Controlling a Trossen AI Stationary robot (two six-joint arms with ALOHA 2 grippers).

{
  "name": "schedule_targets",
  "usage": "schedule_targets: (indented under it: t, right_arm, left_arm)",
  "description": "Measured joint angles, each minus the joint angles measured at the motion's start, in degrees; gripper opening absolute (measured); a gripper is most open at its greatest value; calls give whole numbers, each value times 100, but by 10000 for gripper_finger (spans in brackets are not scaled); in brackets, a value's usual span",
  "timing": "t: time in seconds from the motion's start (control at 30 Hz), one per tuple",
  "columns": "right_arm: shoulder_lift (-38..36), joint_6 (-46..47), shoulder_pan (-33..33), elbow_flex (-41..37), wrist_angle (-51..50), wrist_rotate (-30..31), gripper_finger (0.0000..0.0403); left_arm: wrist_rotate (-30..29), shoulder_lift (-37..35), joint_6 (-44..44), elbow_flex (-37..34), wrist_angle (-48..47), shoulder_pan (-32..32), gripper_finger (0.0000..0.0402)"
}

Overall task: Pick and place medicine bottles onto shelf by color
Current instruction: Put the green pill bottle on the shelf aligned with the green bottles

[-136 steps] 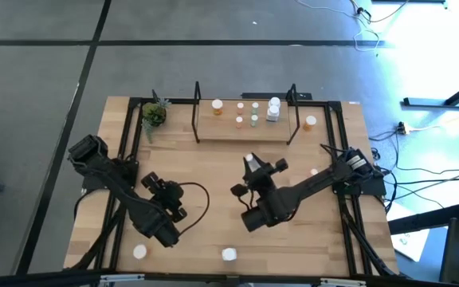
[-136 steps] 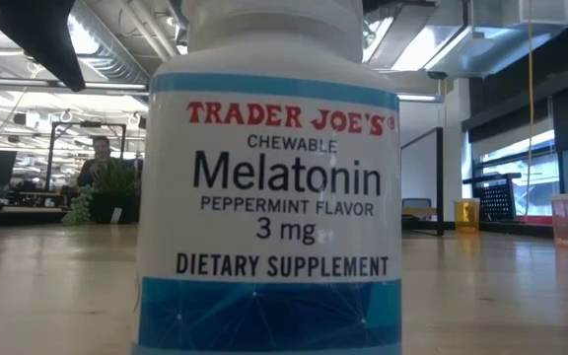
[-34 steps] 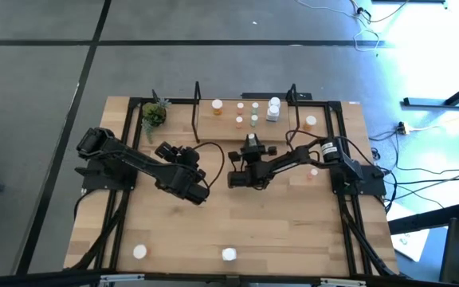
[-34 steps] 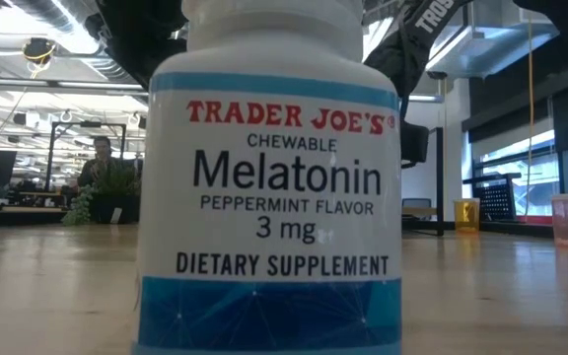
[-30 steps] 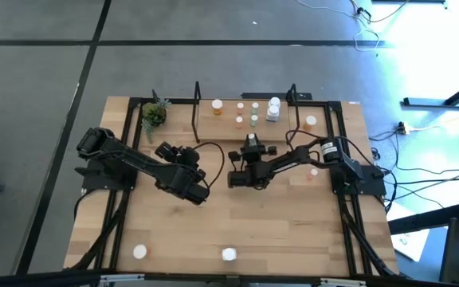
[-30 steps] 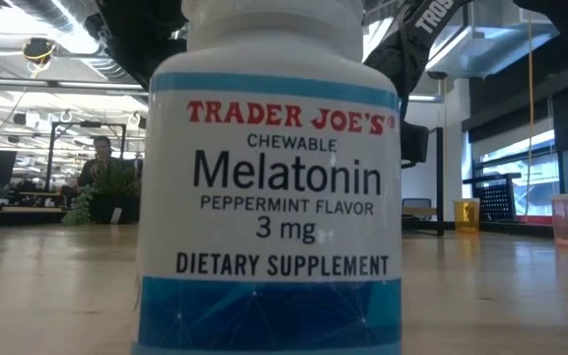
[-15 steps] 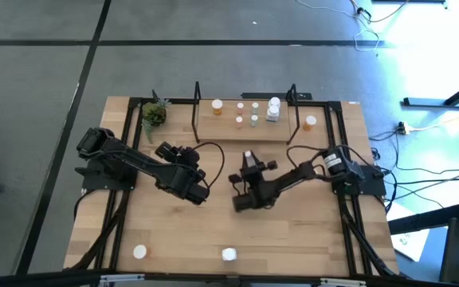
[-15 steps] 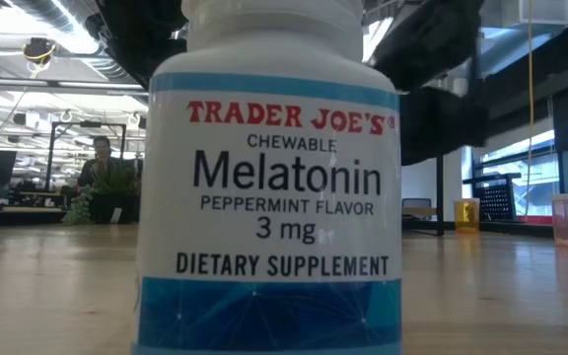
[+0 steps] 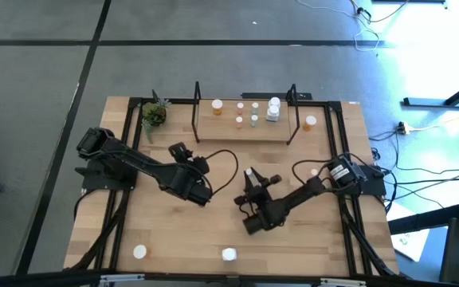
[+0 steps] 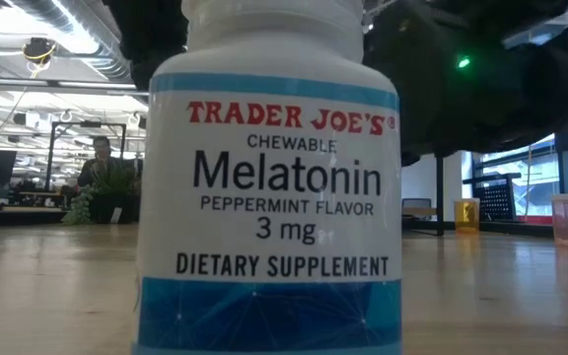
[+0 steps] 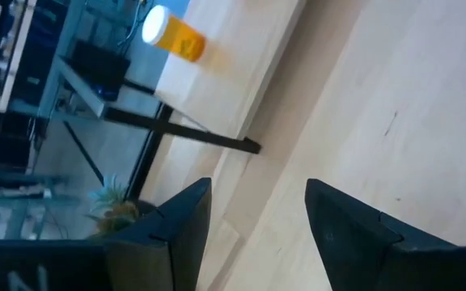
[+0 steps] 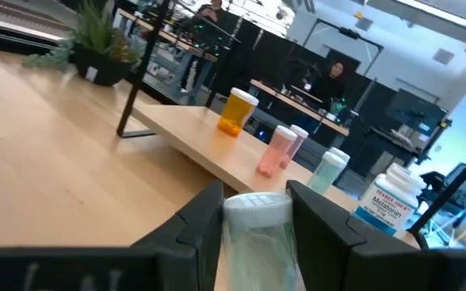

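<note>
A: Worktop first. Shelf sits at the far edge, mid. What's on it?

B: Orange bottle at its left end, then two pink bottles, two green bottles, and two white bottles toward the right end. More off the shelf: a Melatonin bottle and another white one by the near edge, plus an orange one near the far right corner.

A: Grippers?

B: Right gripper hangs over the worktop's middle, clamped on a pale-green bottle, cap sticking up betw. the fingers. Left gripper is over the worktop just before the shelf's left end, jaws apart, nothing in them.

A: How'll that held one behave?

B: Prob. light, stiff plastic, smooth round wall, so it could twist or slip in the grip. Narrow base, tips easily. Best hold is on the body just under the cap, as it looks now; set down upright, beside the green ones.
</note>
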Motion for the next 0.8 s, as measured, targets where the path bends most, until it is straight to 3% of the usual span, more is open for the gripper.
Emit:
schedule_targets:
  t: [0.2,0.37,0.8]
  right_arm:
    - [-30,23,27,0,-123,-10,127]
    - [-30,715,33,0,-128,-13,127]
    - [-30,1339,206,0,-98,-15,127]
  left_arm:
    - [-49,0,56,0,46,0,195]
    - [-52,0,56,0,73,0,195]
    - [-55,0,54,0,264,0,195]
